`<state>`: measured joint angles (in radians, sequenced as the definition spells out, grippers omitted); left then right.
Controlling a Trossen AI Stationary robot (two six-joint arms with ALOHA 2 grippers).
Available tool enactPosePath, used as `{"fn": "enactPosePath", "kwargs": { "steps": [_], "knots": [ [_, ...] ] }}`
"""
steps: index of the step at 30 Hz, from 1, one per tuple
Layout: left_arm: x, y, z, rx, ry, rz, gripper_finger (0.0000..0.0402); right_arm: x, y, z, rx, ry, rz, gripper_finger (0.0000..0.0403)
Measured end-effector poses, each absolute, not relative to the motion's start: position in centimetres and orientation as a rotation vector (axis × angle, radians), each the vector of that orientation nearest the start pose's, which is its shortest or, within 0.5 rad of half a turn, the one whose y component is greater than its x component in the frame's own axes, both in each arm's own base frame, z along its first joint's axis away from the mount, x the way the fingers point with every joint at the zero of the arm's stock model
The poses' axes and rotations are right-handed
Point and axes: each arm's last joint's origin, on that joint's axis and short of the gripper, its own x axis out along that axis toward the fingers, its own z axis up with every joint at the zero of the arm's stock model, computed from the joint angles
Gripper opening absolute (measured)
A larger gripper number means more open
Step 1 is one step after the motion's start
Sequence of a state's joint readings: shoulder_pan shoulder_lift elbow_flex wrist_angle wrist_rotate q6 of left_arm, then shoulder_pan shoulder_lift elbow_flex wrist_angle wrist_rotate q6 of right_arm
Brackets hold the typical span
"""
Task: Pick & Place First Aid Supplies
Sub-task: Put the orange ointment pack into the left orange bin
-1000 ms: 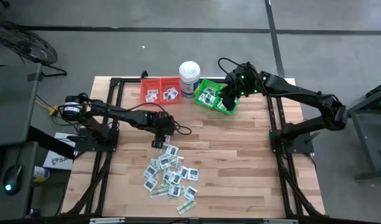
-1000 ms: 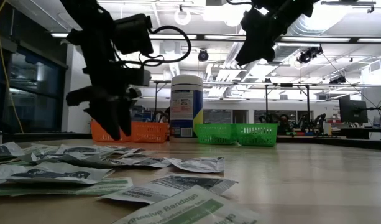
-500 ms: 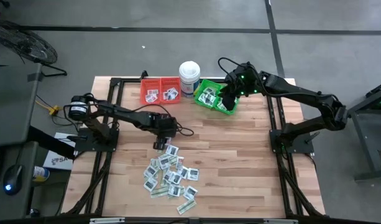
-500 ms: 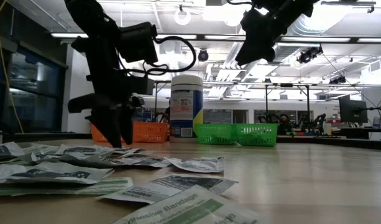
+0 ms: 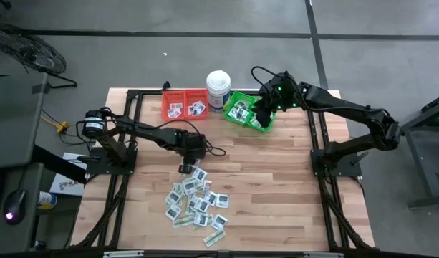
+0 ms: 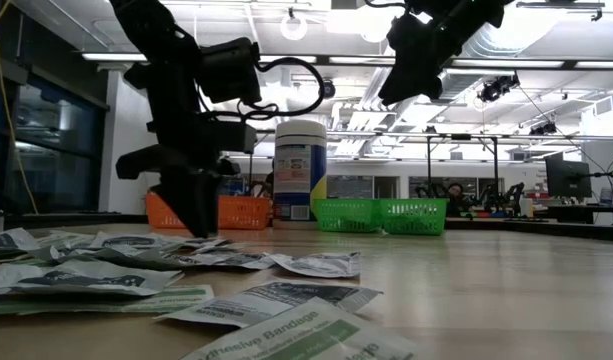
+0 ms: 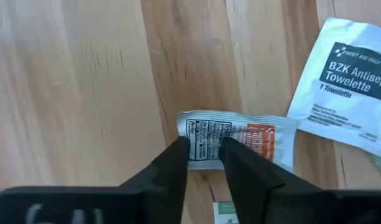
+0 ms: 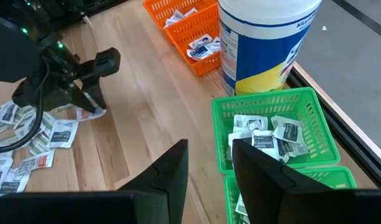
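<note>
One small packet [image 7: 237,138] with black print and an orange patch lies flat on the tabletop [image 5: 276,179] at the near edge of the scattered pile of first aid supplies [image 5: 196,202], with the left gripper [image 7: 204,149] down on it, jaws closing over its printed end; a white BZK towelette packet [image 7: 345,81] lies just beside it. Right gripper [image 8: 210,158] hovers over the green bins [image 5: 246,113], jaws partly spread with nothing between them; more packets sit in the green and red bins [image 5: 185,104], white tub [image 5: 218,89] between them.
</note>
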<state>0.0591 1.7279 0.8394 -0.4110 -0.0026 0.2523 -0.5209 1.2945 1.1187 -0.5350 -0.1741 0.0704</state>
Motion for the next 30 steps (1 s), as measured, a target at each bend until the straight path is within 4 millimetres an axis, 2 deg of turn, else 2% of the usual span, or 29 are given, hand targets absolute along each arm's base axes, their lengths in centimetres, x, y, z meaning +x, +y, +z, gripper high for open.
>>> {"fn": "enactPosePath", "kwargs": {
  "steps": [13,21,30],
  "knots": [
    [28.7,1.7,12.0,0.13,1.293,-0.091,0.0006,23.9,-13.1,31.1,0.318,0.66,-0.337,0.0119],
    [28.2,1.6,13.6,0.112,1.249,-0.116,0.0002,23.9,-13.0,31.0,0.32,0.666,-0.336,0.0119],
    [26.2,1.5,16.3,0.102,1.269,-0.09,0.0001,23.9,-13.0,31.0,0.318,0.666,-0.332,0.0119]
  ]
}}
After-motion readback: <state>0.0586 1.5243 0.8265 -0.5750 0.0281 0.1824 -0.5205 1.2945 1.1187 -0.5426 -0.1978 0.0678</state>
